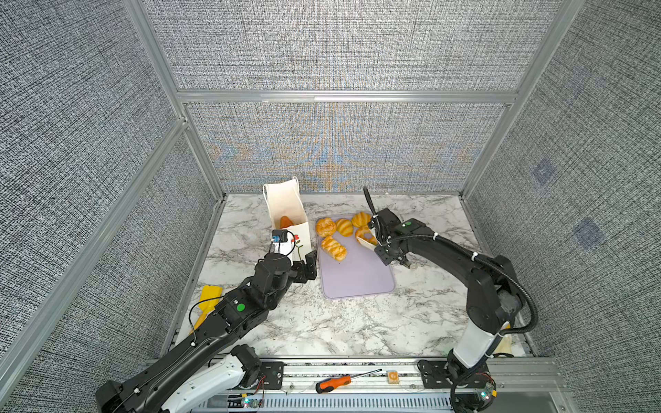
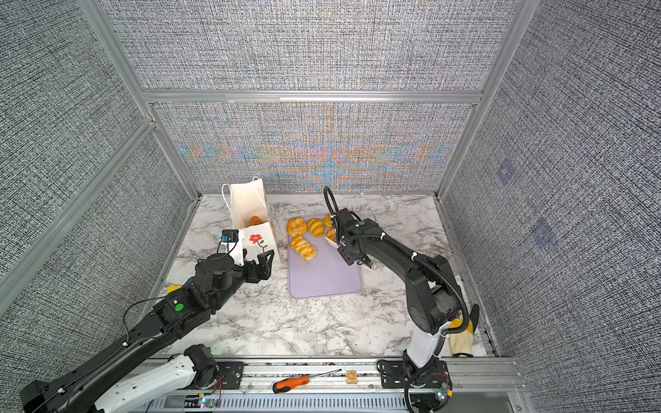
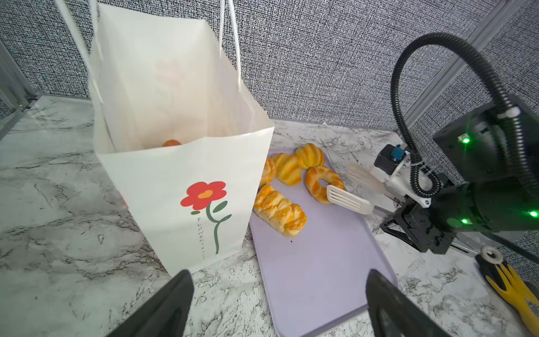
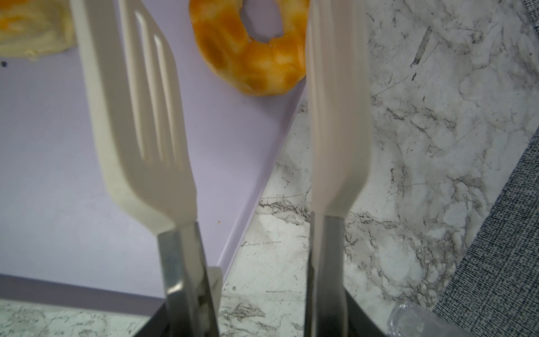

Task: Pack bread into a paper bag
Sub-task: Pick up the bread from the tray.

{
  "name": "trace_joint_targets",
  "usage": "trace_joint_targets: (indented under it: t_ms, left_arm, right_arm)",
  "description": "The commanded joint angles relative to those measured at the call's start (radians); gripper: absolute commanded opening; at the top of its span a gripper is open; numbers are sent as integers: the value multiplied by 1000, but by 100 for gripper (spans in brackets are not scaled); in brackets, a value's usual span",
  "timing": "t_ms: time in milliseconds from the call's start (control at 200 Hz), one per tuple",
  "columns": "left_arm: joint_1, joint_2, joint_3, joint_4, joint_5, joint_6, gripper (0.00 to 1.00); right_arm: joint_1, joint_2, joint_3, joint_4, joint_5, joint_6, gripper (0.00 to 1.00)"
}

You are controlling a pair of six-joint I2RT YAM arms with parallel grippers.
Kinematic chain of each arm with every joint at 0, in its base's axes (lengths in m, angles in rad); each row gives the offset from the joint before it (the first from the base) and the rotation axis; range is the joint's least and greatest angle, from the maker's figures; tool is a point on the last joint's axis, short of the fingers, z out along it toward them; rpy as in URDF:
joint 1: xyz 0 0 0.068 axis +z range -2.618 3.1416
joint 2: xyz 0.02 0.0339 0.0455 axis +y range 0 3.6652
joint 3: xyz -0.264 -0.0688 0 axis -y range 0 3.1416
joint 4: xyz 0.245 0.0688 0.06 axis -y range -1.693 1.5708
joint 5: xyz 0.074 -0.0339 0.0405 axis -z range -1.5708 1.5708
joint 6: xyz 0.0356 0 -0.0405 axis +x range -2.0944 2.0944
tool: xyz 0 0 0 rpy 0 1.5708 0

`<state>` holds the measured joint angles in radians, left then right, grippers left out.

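Left gripper point(image 3: 278, 309): one, fingers spread wide, holding nothing.
Tongs point(image 4: 145, 131): one pair, clamped in right gripper point(image 1: 384, 250), blades apart at ring doughnut point(image 4: 250, 67).
Bread point(image 1: 333, 247): five on lilac tray point(image 3: 315, 277).
Paper bag point(image 3: 163, 181): one, upright beside tray; one orange piece point(image 1: 285, 221) inside, rest hidden.

Paper bag point(image 1: 283, 200) stands left of the tray point(image 1: 357, 277) bearing bread point(image 1: 333, 247)

Bright, even overhead light; shadows on the marble tabletop point(image 1: 322, 321) fall soft and short. Coloured moiré bands ripple across the woven back wall point(image 1: 339, 157) in both top views. The left wrist view stretches toward its edges. In the right wrist view the tongs point(image 4: 140, 131) blur at close range; the ring doughnut point(image 4: 250, 67) is slightly soft.
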<state>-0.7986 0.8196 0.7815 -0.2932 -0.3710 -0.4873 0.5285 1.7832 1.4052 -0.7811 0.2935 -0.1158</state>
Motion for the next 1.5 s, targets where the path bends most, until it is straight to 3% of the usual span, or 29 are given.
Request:
trace_joint_targets:
  t_ms: [0, 1051, 1496]
  left_arm:
    - [-1, -5, 1, 11, -29, 10, 94]
    - [-1, -17, 5, -37, -72, 27, 95]
    - [-1, -12, 7, -31, -74, 42, 96]
  right_arm:
    - [-17, 22, 29, 11, -31, -35, 57]
    - [-32, 189, 152, -139, -245, -25, 57]
    - [-7, 26, 52, -214, -268, 59, 56]
